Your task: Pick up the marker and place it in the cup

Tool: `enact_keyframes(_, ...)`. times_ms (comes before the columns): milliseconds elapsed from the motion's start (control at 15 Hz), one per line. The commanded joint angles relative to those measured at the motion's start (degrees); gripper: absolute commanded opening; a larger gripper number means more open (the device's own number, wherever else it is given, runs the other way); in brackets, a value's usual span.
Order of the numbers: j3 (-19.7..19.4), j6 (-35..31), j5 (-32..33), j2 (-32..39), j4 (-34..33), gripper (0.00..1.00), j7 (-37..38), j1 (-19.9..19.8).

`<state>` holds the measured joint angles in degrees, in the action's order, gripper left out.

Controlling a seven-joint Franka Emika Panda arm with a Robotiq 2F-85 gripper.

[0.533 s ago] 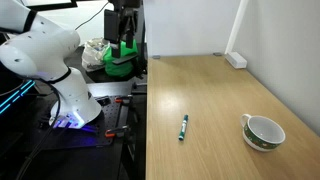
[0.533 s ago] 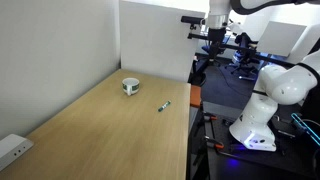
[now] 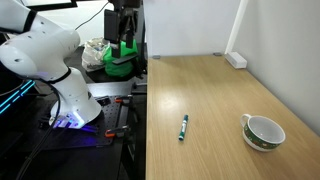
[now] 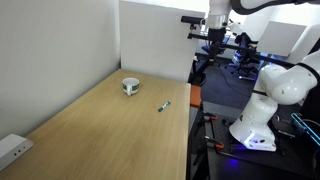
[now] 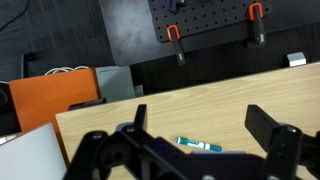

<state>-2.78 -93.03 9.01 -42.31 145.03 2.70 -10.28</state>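
Observation:
The marker (image 3: 183, 127), dark green with a pale end, lies flat on the wooden table near its edge on the robot's side; it also shows in an exterior view (image 4: 164, 105). The cup (image 3: 263, 132), white with a green band, stands upright, apart from the marker, and shows in an exterior view (image 4: 131, 86) near the wall. My gripper (image 5: 203, 120) is open and empty, high above the table. In the wrist view the marker (image 5: 199, 145) lies between the two fingers, far below. The gripper (image 4: 214, 35) hangs near the table's edge. The cup is out of the wrist view.
A white power block (image 3: 236, 60) sits at the table's far end, also shown in an exterior view (image 4: 12, 150). A white wall (image 4: 60, 50) runs along one side. The robot base (image 4: 255, 125) and a cluttered bench with a green object (image 3: 120, 62) are beside the table. An orange box (image 5: 50, 100) is off the table.

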Motion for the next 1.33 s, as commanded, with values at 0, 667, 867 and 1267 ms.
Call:
enact_keyframes(0,-0.98,-0.96,0.76,0.11,-0.11,1.00,0.03,1.16)
enact_keyframes(667,-5.48,-13.95,10.63,2.88,0.04,1.00,-14.24,2.21)
enact_keyframes(867,-7.69,-19.79,13.59,4.01,0.80,1.00,-19.94,2.80)
enact_keyframes(1267,-13.17,-35.43,13.45,6.44,4.40,1.00,-32.80,4.24)
